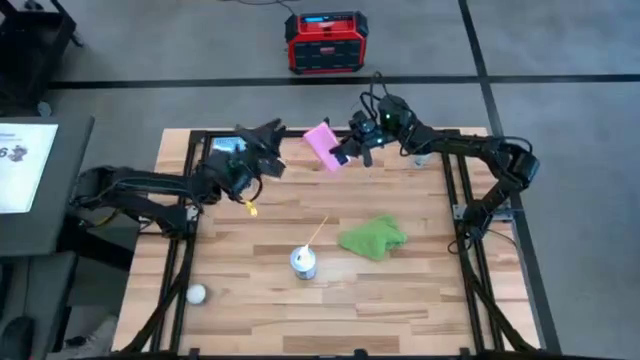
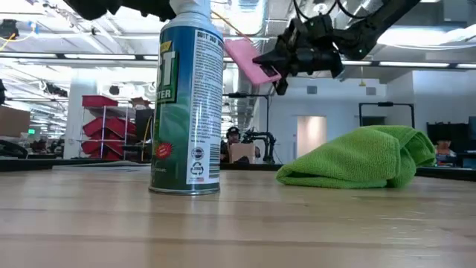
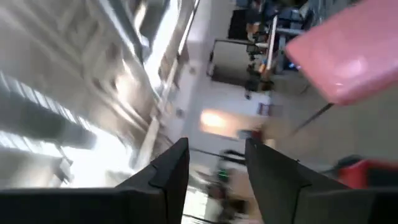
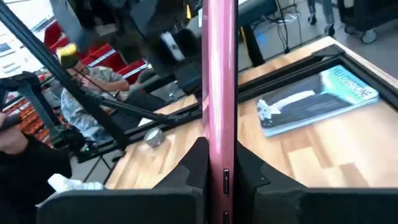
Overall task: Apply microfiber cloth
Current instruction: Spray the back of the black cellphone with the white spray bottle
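While your right gripper [image 1: 345,155] is clamping the pink-backed rectangular phone [image 1: 322,145] aloft, the soft bright green microfiber cloth [image 1: 372,237] is lying untouched on the wooden table [image 1: 420,300]; your left gripper [image 1: 272,135] is hovering parted and empty, so wiping is not yet begun.

From above, even light falls on my pale wooden plank table [image 1: 300,310], and the soft bright green microfiber cloth [image 1: 372,237] casts almost no shadow on it. At table height the ceiling strip lights behind glare white, so my raised arms stand dark against them, and the nearest boards are out of focus. My left wrist view is smeared with motion blur and washed by a bright patch, the pink rectangular phone [image 3: 351,59] soft-edged, while in my right wrist view its edge [image 4: 219,81] is fairly sharp and the room behind is blurred.
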`<state>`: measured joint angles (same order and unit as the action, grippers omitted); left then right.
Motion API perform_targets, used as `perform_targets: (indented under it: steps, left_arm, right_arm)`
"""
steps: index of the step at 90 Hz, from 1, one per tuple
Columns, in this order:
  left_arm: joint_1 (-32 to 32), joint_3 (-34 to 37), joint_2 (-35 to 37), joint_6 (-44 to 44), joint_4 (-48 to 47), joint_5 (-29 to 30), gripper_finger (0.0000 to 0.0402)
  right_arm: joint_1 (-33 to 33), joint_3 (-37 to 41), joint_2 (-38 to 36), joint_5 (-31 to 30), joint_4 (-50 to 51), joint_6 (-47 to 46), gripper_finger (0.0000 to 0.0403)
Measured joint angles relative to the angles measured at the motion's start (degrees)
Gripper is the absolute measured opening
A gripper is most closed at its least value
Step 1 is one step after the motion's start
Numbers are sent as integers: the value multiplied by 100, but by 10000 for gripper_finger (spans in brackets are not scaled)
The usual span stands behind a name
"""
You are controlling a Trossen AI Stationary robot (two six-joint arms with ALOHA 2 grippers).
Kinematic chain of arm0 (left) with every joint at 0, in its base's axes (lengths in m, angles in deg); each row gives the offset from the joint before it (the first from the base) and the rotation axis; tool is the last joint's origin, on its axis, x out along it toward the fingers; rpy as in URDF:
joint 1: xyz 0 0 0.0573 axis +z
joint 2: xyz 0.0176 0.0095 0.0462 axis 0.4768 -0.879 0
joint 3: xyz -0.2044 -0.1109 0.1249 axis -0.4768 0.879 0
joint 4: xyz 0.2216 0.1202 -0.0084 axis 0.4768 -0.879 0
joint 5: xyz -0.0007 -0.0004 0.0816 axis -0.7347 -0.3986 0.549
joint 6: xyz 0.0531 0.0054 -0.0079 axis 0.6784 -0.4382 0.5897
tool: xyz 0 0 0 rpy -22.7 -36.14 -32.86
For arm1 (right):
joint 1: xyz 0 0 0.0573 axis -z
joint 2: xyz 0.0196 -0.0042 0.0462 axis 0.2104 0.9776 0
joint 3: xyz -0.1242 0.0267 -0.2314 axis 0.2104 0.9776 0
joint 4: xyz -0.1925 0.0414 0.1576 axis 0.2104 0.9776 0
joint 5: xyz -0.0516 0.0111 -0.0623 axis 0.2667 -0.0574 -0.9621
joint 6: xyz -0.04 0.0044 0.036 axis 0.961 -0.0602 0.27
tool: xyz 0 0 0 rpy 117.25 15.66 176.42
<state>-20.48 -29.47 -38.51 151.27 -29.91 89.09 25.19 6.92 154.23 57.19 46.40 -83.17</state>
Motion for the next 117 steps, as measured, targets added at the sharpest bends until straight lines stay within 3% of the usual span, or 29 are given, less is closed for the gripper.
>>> perform_targets:
  steps: [16,25,33,43,57,84,102,117]
  left_arm:
    - [480,-2,391,-2941,-2009,57,133]
    - [803,-2,436,-4567,-3029,-46,133]
    - [1051,0,393,-5866,-3730,-710,133]
    - [1289,19,190,-6780,-3875,-1665,133]
    - [1546,649,-32,-7428,-2783,-2565,133]
    - [2228,2413,-76,-8880,567,-4216,133]
    - [2249,2468,-76,-9228,855,-5425,133]
    - [1808,2300,-73,-9238,1269,-5739,133]
  right_arm:
    - [277,-2,-32,-15,110,288,14]
    - [410,-2,-180,-425,420,664,14]
    - [507,-2,-363,-731,661,1026,14]
    - [564,-1,-625,-1083,884,1321,14]
    - [534,-2,-1135,-1429,1105,1641,14]
    - [94,-2,-2070,-2371,2333,1986,14]
    - [-447,-2,-2547,-3177,2854,2029,14]
    - [-854,-2,-2999,-4025,3307,2025,14]
